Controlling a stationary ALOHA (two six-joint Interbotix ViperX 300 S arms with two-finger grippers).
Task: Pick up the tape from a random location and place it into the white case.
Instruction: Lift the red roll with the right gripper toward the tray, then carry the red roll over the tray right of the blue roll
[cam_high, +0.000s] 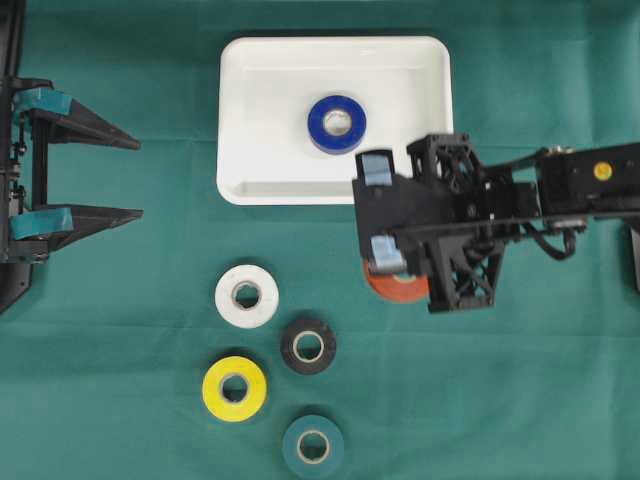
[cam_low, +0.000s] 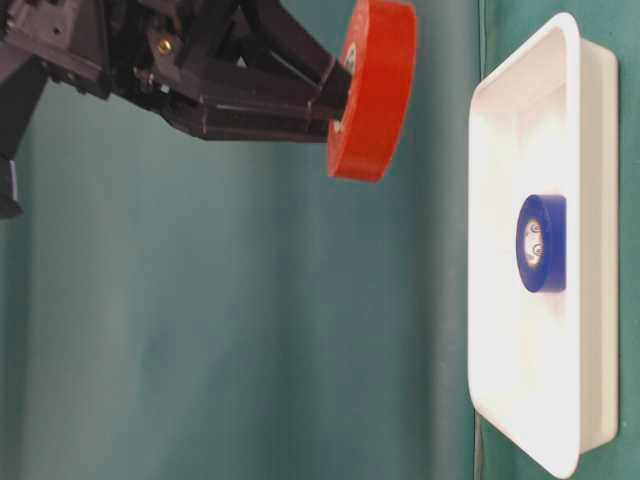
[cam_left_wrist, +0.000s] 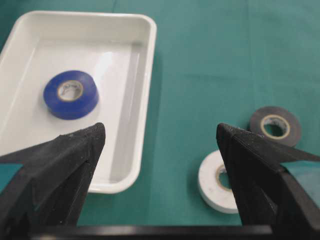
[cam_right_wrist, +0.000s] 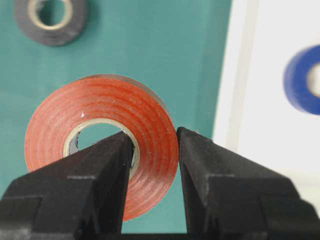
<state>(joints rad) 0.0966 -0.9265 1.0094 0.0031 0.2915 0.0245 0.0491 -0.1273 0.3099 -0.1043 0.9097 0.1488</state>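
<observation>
Right wrist view, nearest: right gripper (cam_right_wrist: 152, 150) clamped through the wall of the orange tape roll (cam_right_wrist: 102, 130), one finger in its core; table-level view alone shows the roll lifted clear of the cloth, short of the white case (cam_low: 520, 250); left gripper (cam_high: 95, 170) gapes wide, empty, far left overhead.

Left pincer (cam_high: 135, 178) parked at the left edge with jaws spread wide, right pincer (cam_right_wrist: 154, 150) reaching in from the right, clamped tight, raised above the table.
</observation>
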